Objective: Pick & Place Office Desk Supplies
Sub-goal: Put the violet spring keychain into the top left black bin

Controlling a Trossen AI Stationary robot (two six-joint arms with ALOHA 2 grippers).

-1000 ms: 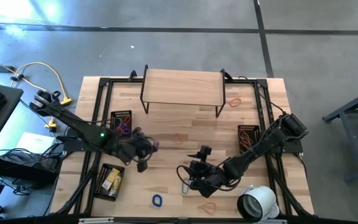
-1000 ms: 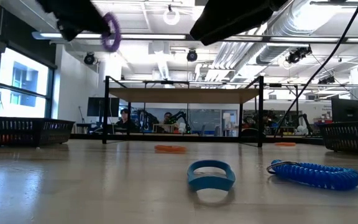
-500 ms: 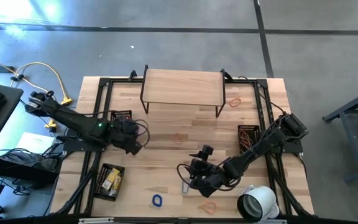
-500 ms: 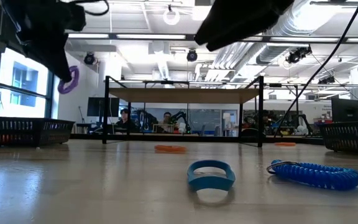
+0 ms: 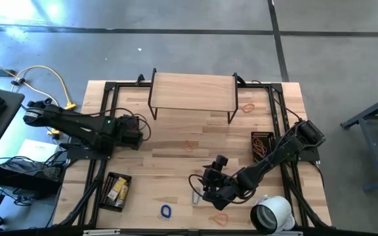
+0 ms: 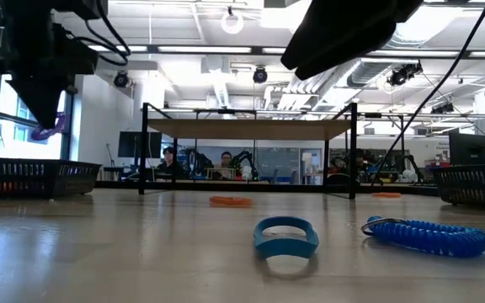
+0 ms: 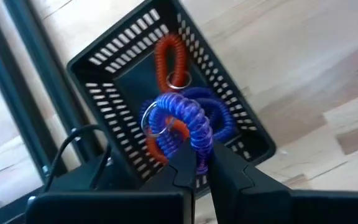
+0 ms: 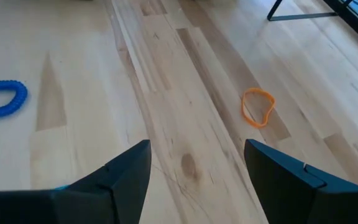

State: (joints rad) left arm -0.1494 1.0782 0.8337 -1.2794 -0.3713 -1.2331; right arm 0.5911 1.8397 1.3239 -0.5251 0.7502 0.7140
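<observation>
My left gripper is shut on a purple coiled loop and hovers over the far-left black mesh basket. That basket holds a red coil and a blue coil. The low view shows the purple loop under the left arm. My right gripper is open and hangs over the table's near middle, touching nothing. Lying flat on the table are a blue coil, an orange band and a blue loop. My left gripper pinches the purple coiled loop between its two fingers, on the part of the coil nearest the wrist. The fingers come from above. The loop is lifted clear and hangs below them, over the basket's open top.
A wooden shelf riser stands at the far middle. A basket with yellow packets sits near left, and a basket of orange bands on the right. A large white hollow container is near right. More orange bands lie about.
My left gripper has carried the purple loop from the table's middle toward the left and far edges, and down, until it is over the far-left basket. It has stayed shut on the loop.
</observation>
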